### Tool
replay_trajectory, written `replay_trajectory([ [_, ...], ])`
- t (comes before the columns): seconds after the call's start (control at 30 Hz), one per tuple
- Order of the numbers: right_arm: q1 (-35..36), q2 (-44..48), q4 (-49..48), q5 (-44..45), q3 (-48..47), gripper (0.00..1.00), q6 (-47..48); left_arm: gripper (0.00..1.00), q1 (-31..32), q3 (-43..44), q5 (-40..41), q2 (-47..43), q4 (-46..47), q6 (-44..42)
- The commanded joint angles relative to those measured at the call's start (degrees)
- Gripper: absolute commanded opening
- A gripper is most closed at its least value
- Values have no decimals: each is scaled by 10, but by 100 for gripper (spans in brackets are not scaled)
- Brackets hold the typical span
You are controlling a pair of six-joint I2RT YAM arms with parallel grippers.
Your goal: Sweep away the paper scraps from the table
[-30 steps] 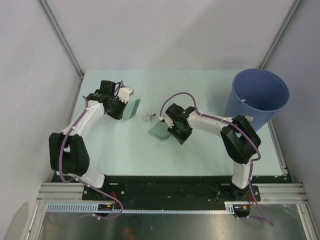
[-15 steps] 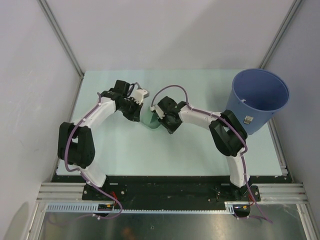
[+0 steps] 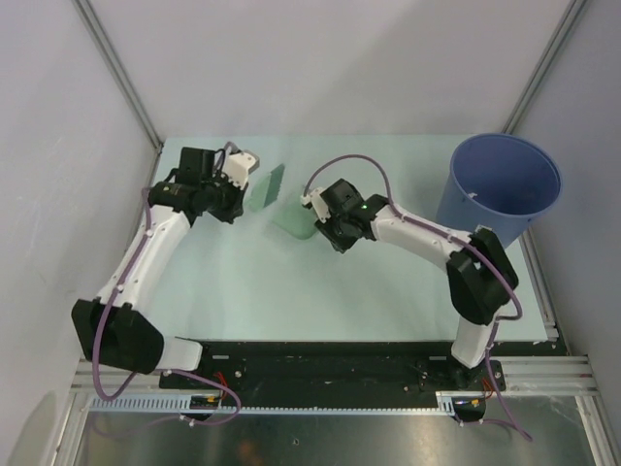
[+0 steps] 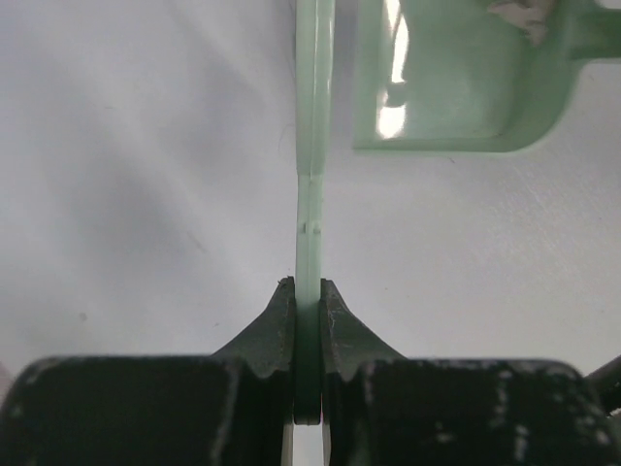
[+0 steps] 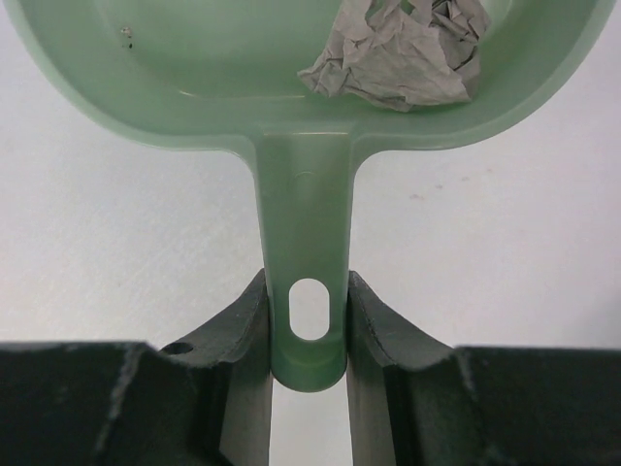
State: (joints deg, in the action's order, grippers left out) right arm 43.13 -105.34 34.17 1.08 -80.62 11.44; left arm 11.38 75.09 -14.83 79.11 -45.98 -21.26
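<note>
Mint table (image 3: 388, 291): your left gripper (image 4: 308, 288) pinches the sweeper blade (image 4: 313, 146), right gripper (image 5: 306, 286) the dustpan (image 5: 194, 68) handle; paper scraps (image 5: 398, 53) lie loose in the pan, so tilting it toward the bucket (image 3: 505, 189) may spill them.

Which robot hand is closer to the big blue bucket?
Right. The right gripper, jaws shut on the dustpan handle, is near the middle of the table, left of the bucket. The left gripper, pinching a green scraper, is farther left, beyond the dustpan.
</note>
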Motion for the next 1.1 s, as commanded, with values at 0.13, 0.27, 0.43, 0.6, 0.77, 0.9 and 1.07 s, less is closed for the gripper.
replay_trajectory([
  [0.13,-19,178,159,93,-77,0,6,0,-58,32,53,-30,-4,-12],
  [0.27,-59,218,261,166,-161,0,9,0,-58,18,40,-33,-3,-10],
  [0.43,-175,308,302,243,-214,0,48,0,-58,8,32,-35,-4,-8],
  [0.6,-259,391,252,409,-144,0,152,0,-59,5,33,-37,-4,-17],
  [0.77,-320,437,216,497,-81,0,325,0,-58,8,28,-35,-6,-23],
  [0.9,-365,453,136,559,-6,0,489,0,-58,10,19,-29,-5,-27],
  [1.07,-383,449,26,570,46,0,645,0,-58,8,4,-26,-5,-33],
])
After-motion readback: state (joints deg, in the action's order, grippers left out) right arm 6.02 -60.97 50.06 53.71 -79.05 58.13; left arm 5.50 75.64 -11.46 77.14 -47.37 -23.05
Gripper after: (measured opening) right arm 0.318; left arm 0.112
